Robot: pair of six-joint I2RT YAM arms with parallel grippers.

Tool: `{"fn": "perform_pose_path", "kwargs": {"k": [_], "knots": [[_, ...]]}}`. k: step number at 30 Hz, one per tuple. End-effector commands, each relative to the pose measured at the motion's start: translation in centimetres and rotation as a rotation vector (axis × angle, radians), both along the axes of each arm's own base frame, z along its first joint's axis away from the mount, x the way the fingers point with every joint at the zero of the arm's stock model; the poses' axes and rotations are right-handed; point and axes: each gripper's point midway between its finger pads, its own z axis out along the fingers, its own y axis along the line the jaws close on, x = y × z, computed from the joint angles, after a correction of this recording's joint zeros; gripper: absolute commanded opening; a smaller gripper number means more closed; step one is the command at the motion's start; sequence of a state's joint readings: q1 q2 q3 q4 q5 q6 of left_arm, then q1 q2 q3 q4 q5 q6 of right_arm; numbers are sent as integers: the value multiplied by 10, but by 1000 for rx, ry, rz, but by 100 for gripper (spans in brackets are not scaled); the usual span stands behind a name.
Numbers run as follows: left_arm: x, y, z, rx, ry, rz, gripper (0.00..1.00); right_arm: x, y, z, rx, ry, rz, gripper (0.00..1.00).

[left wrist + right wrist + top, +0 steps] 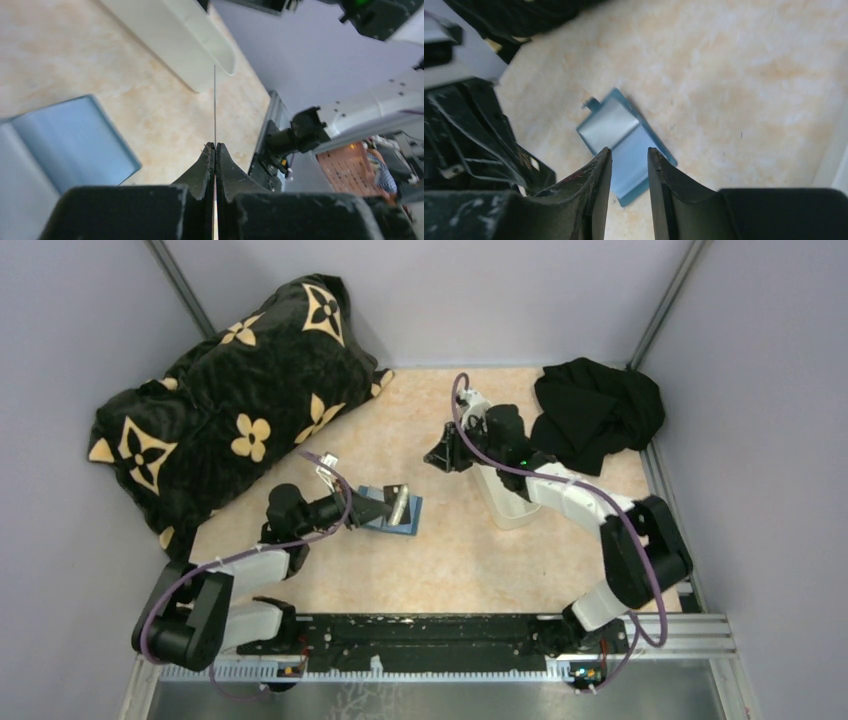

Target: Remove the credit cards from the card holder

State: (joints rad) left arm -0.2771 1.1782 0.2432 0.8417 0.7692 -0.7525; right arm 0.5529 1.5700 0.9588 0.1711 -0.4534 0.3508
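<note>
The teal-blue card holder (pixel 405 522) lies open on the table, its pale inside up; it also shows in the left wrist view (pixel 70 145) and the right wrist view (pixel 624 145). My left gripper (pixel 384 507) is shut on one thin card (pixel 399 501) and holds it well above the holder. In the left wrist view the card (pixel 215 105) is edge-on, a fine line standing out past the closed fingertips. My right gripper (pixel 433 456) is open and empty, raised to the right of and beyond the holder, its fingers (pixel 599 175) framing it from above. No other cards show.
A long white tray (pixel 512 508) lies right of the holder, partly under my right arm, and shows in the left wrist view (pixel 185 45). A black patterned pillow (pixel 230 410) fills the back left. A black cloth (pixel 598 410) lies at the back right.
</note>
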Motion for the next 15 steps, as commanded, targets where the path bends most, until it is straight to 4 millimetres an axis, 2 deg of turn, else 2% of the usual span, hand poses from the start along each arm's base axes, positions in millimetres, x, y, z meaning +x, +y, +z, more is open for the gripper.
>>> {"fn": "perform_pose_path", "kwargs": {"k": [1,5,7,15], "knots": [[-34,-25,50,-129,-276,-238,0,-7,3,72,118,-144,96,36],[-43,-32,61,-188,-334,-331,0,-36,12,89,242,-120,224,36],[-44,-34,66,-219,-356,-353,0,-54,16,91,293,-94,310,36],[-27,-44,71,-237,-375,-380,0,-73,9,83,280,-83,345,36]]}}
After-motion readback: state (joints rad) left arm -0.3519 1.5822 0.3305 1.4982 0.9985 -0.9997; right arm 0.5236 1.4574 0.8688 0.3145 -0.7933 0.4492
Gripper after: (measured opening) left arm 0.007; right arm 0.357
